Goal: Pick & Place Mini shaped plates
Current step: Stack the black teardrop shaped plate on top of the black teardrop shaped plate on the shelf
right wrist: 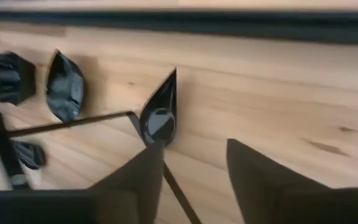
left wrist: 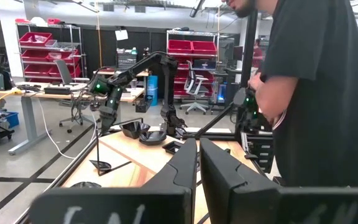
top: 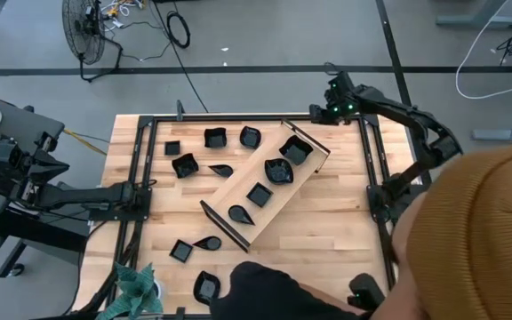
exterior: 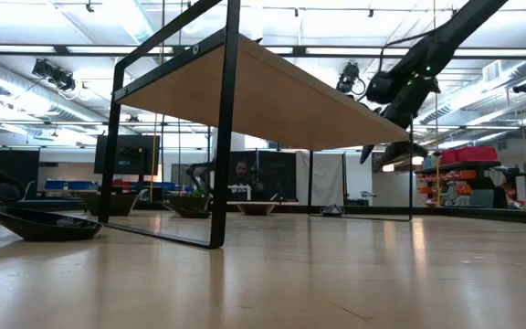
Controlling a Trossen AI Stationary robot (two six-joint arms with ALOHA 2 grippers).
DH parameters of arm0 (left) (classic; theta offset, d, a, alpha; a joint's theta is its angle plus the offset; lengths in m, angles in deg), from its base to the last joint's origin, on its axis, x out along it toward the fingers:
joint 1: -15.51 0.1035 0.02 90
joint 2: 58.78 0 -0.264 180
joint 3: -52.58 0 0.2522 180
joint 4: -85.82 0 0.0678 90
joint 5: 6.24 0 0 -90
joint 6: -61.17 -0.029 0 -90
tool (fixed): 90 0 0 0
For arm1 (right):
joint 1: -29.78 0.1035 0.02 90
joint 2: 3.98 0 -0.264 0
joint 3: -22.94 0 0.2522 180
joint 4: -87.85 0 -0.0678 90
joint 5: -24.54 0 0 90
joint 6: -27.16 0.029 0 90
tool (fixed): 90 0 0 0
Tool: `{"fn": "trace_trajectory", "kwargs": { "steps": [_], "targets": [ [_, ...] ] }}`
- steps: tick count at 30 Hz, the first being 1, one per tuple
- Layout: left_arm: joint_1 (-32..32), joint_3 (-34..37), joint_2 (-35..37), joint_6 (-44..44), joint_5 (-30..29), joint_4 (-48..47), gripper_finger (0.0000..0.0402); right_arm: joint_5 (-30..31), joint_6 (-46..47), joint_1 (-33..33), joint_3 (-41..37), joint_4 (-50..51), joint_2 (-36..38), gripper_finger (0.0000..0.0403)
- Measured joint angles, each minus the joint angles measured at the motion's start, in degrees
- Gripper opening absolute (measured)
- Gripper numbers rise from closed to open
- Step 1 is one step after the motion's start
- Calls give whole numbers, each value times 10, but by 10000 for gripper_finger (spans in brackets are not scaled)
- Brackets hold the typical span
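Light-wood shelf standing diagonally on the table (top: 345,222) (person (top: 478,231) leaning alongside).

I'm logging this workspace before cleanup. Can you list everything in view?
shelf: one, light wood with black ends, diagonal at mid-table
plates on shelf: four, black, in a row
loose plates: at least eight, black, scattered on the table
shelf legs: black, standing on the table
plant: one, teal, near left corner
fan: one, black, floor beyond the table
person: one, tan beanie, black sleeve, near right
left gripper: dark, left edge
right gripper: dark, open, far right corner
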Motion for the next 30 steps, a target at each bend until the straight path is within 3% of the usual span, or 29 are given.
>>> {"fn": "trace_trajectory", "kwargs": {
  "steps": [6,11,30],
  "targets": [
    [0,0,0,0,0,0,25,-2,-1,18,0,-34,-44,249],
    [0,0,0,0,0,0,25,0,37,26,0,-56,-76,285],
    [0,0,0,0,0,0,25,27,61,48,0,-129,-148,274]
  ]
}}
